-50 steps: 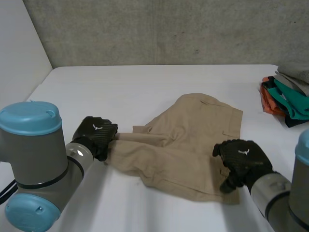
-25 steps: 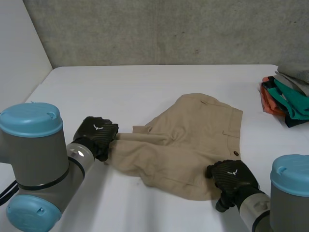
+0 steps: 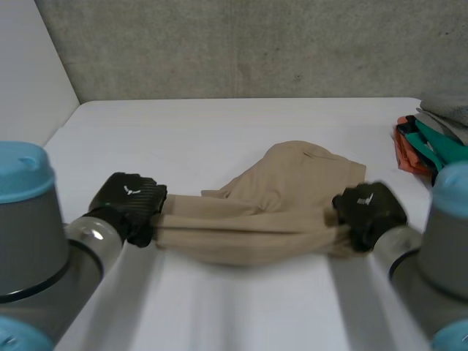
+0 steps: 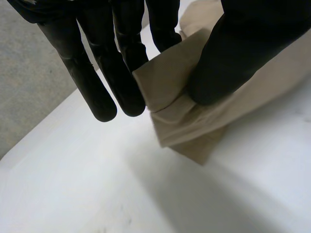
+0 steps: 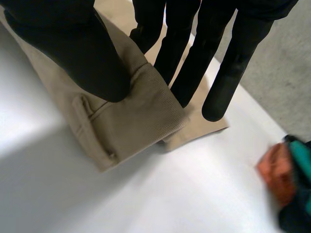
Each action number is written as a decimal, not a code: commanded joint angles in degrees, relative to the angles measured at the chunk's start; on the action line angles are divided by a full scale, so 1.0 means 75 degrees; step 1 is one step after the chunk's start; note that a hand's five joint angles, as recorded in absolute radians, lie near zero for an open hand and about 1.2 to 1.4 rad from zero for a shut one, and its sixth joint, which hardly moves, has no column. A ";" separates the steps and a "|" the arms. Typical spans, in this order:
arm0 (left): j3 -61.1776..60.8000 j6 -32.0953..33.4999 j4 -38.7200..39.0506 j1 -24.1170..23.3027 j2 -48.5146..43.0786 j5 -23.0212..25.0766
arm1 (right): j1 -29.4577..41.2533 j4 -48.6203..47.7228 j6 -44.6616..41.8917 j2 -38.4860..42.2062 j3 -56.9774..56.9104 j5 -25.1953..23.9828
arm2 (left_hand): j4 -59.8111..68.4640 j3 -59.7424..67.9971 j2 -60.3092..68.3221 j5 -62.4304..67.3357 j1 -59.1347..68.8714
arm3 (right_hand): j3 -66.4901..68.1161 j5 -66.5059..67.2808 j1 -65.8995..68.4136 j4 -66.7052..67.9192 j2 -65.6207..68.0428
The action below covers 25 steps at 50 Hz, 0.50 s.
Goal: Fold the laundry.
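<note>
Though taut, shorts [image 3: 270, 219] between pinching fingers [image 4: 122, 73].

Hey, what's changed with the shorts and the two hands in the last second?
The right hand pinched the shorts' near right corner and carried it away from the robot. The left hand drew slightly outward, stretching the shorts between them. The left hand's pinch and the clothes pile stayed.

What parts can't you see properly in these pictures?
- Head view: the pile of orange, teal and grey clothes is cut off by the picture's edge, so its pieces cannot be counted.
- Head view: the right robot hand covers the end of the tan cloth shorts it pinches.
- Left wrist view: the thumb of the left robot hand covers part of the shorts' end.
</note>
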 commanded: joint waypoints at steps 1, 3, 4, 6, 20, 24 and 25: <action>0.0014 0.0568 -0.1545 -0.0131 0.0691 0.0096 | -0.0833 0.3327 -0.1090 0.0086 -0.2231 -0.1345 | 0.1501 0.1562 0.1515 0.1598 0.1934 | 0.1601 0.1655 0.2147 0.1531 0.1661; 0.0119 0.0745 -0.1653 -0.0143 0.0493 0.0225 | -0.0857 0.3999 -0.1419 0.0614 -0.2995 -0.1629 | 0.1501 0.1562 0.1515 0.1598 0.1934 | 0.1601 0.1655 0.2147 0.1531 0.1661; 0.0166 0.0792 -0.1606 -0.0131 0.0364 0.0272 | -0.0869 0.4129 -0.1513 0.0825 -0.3264 -0.1664 | 0.1501 0.1562 0.1515 0.1598 0.1934 | 0.1601 0.1655 0.2147 0.1531 0.1661; 0.0457 0.0886 -0.1315 -0.0096 -0.0161 0.0389 | -0.0846 0.4293 -0.1701 0.1514 -0.4058 -0.1630 | 0.1501 0.1562 0.1515 0.1598 0.1934 | 0.1601 0.1655 0.2147 0.1531 0.1661; 0.3634 0.0676 0.4495 0.0642 -0.1782 0.0295 | -0.0435 -0.0164 -0.0625 0.3944 -0.9079 -0.0540 | 0.1501 0.1562 0.1515 0.1598 0.1934 | 0.1601 0.1655 0.2147 0.1531 0.1661; 0.4080 0.0394 0.6606 0.0701 -0.1548 0.0237 | -0.0529 -0.3610 0.0265 0.3453 -0.8507 -0.0633 | 0.1501 0.1562 0.1515 0.1598 0.1934 | 0.1601 0.1655 0.2147 0.1531 0.1661; 0.4138 0.0371 0.6795 0.0701 -0.1524 0.0202 | -0.0529 -0.4161 0.0406 0.3336 -0.8308 -0.0726 | 0.1501 0.1562 0.1515 0.1598 0.1934 | 0.1601 0.1655 0.2147 0.1531 0.1661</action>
